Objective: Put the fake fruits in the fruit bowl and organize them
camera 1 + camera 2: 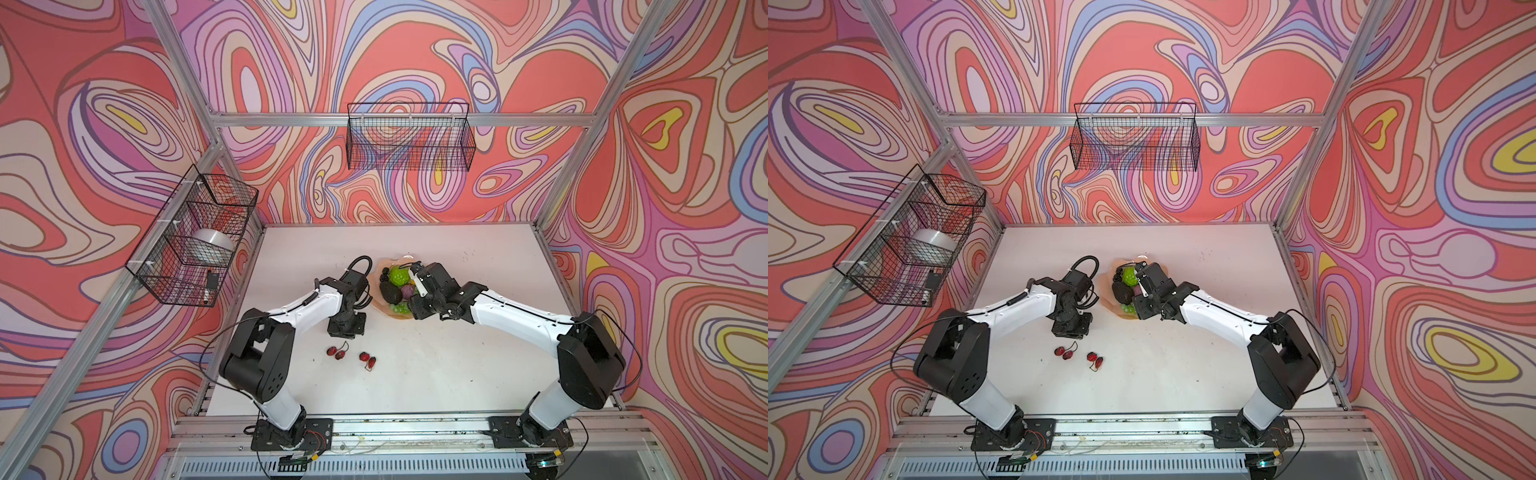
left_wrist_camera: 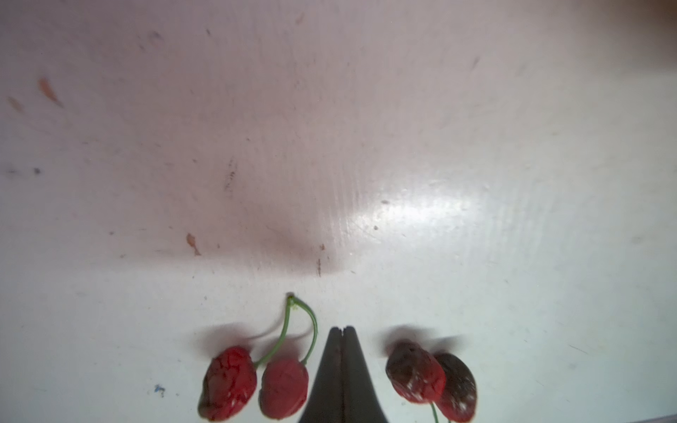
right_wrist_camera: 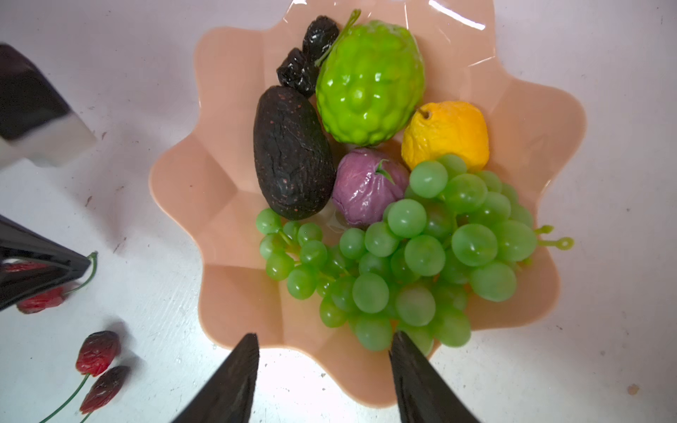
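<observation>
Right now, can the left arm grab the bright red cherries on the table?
Probably yes. The left gripper hangs right beside the bright red cherry pair, with nothing between them. Its jaws are shut and empty, though, so it would have to open first.

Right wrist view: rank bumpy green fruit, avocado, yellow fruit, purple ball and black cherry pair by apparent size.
1-2. bumpy green fruit and avocado: too close to rank.
3-4. yellow fruit and purple ball: alike, both partly behind the grapes.
5. black cherry pair, smallest.
</observation>
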Available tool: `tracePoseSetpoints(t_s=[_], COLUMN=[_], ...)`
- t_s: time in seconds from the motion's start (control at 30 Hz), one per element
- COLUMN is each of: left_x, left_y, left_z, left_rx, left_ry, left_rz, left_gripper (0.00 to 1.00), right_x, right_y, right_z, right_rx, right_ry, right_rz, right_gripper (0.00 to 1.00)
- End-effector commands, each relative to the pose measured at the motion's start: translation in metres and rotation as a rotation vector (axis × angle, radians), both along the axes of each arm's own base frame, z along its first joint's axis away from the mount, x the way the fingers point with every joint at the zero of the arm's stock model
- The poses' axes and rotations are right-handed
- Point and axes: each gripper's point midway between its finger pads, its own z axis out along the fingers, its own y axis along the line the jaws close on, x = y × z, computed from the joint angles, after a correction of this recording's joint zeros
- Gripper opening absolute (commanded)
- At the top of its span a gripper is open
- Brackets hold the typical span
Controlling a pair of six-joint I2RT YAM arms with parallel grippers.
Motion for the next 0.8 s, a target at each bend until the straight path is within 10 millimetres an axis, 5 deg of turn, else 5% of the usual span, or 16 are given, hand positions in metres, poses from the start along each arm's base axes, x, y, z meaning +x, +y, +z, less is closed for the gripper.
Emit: tracePoseSetpoints(t_s=[0.0, 0.17, 0.27, 0.37, 0.47, 0.6, 0.77], left_x=[0.01, 0.036, 0.054, 0.057, 0.042, 0.009, -0.016], left_y=[-0.011, -0.043, -0.051, -0.024, -0.001, 0.002, 0.005], left_z=[0.046, 0.101, 0.115, 0.104, 0.081, 0.049, 0.017], left_rx=[-0.102, -0.279, -0.297, -0.112, 0.02, 0.014, 0.019], left_ry=[-0.107, -0.218, -0.251, -0.214, -0.137, -0.012, 0.1], left_rz=[0.001, -0.002, 0.011, 0.047, 0.053, 0.021, -0.016], left_gripper=[0.0, 0.0, 0.0, 0.04, 0.24, 0.5, 0.64], right_x=[0.002, 0.002, 0.002, 0.001, -0.002, -0.003, -0.002], right_y=[-0.002, -0.006, -0.007, -0.009, -0.01, -0.008, -0.003], right_z=[0.016, 0.018, 0.021, 0.023, 0.021, 0.011, 0.006], right_rx=[0.026, 0.033, 0.033, 0.031, 0.037, 0.042, 0.047], right_ry=[-0.051, -0.069, -0.073, -0.075, -0.069, -0.05, -0.042], right_rz=[-0.019, -0.041, -0.043, -0.049, -0.053, -0.048, -0.035], right_gripper=[0.6, 0.6, 0.6, 0.61, 0.61, 0.61, 0.61])
